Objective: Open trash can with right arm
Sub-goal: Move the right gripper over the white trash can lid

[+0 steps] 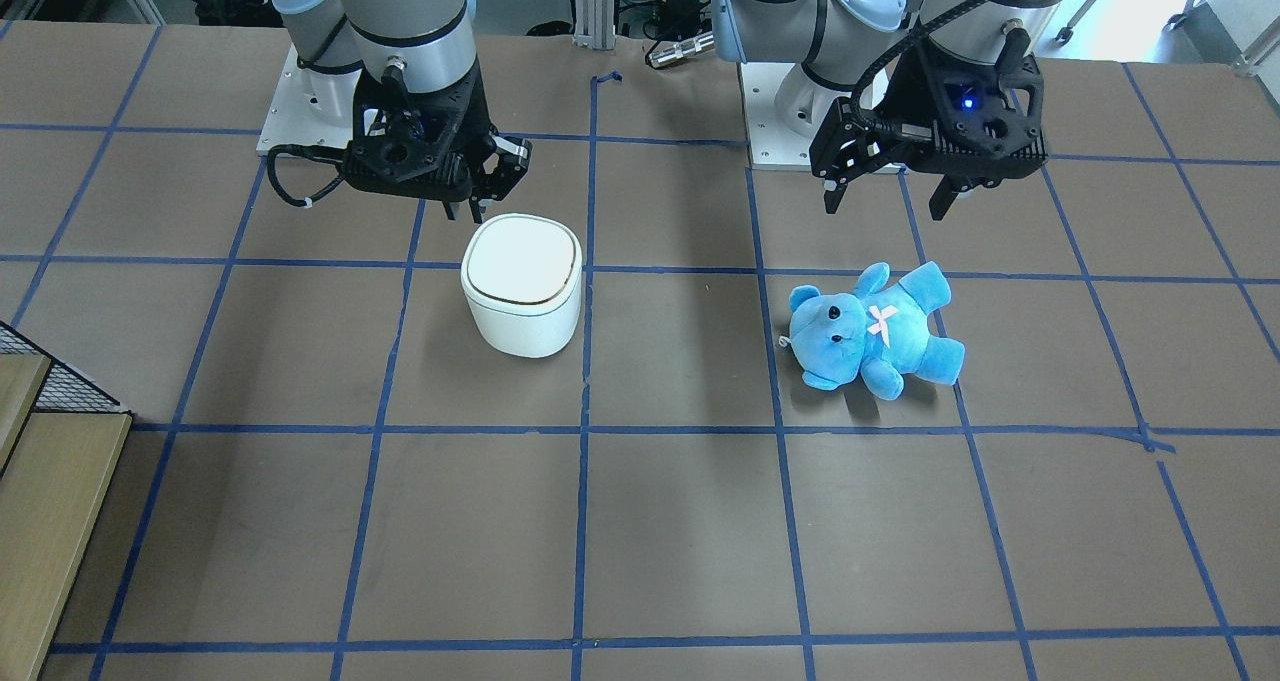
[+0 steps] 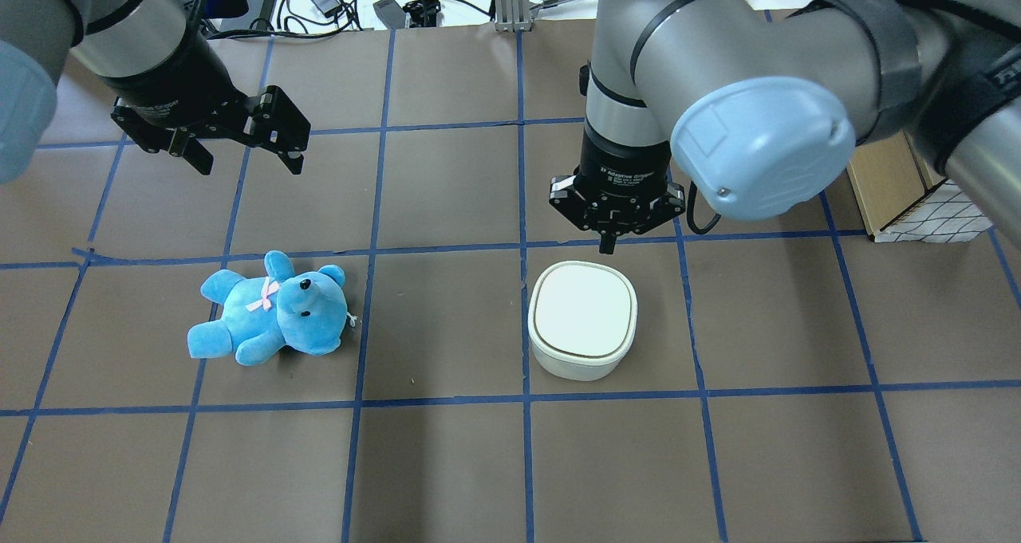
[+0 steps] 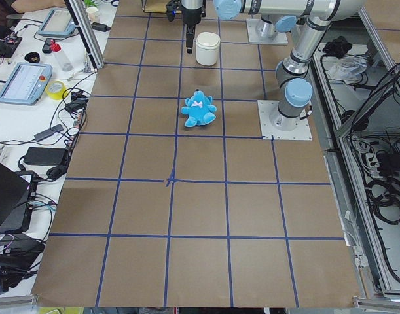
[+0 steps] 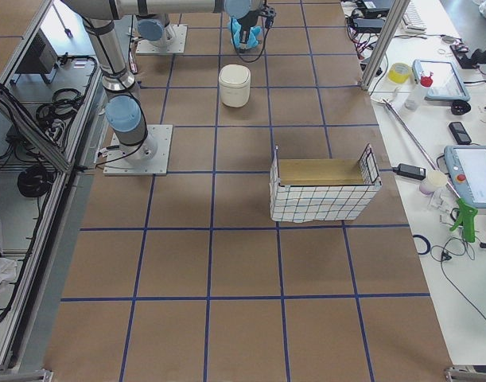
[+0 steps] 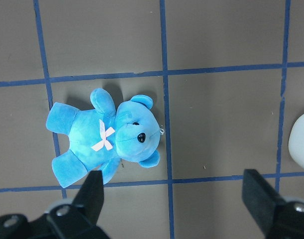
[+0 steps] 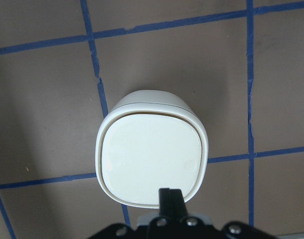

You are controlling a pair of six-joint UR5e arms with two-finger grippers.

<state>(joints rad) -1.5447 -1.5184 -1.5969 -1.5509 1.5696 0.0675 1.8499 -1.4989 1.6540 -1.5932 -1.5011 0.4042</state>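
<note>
The white trash can (image 1: 522,281) stands on the brown table with its lid shut; it also shows in the overhead view (image 2: 582,316), the right wrist view (image 6: 152,152) and small in the left side view (image 3: 207,47). My right gripper (image 2: 608,244) is shut and empty. It hovers well above the can, and its closed fingertips (image 6: 170,196) overlap the lid's rim in the right wrist view. My left gripper (image 2: 247,163) is open and empty, above the table beyond the blue teddy bear (image 2: 271,312).
A wire-mesh basket with a wooden box (image 4: 322,191) stands at the table's end on the robot's right, also in the overhead view (image 2: 917,200). Blue tape lines grid the table. The arm bases (image 1: 300,111) sit at the robot's edge.
</note>
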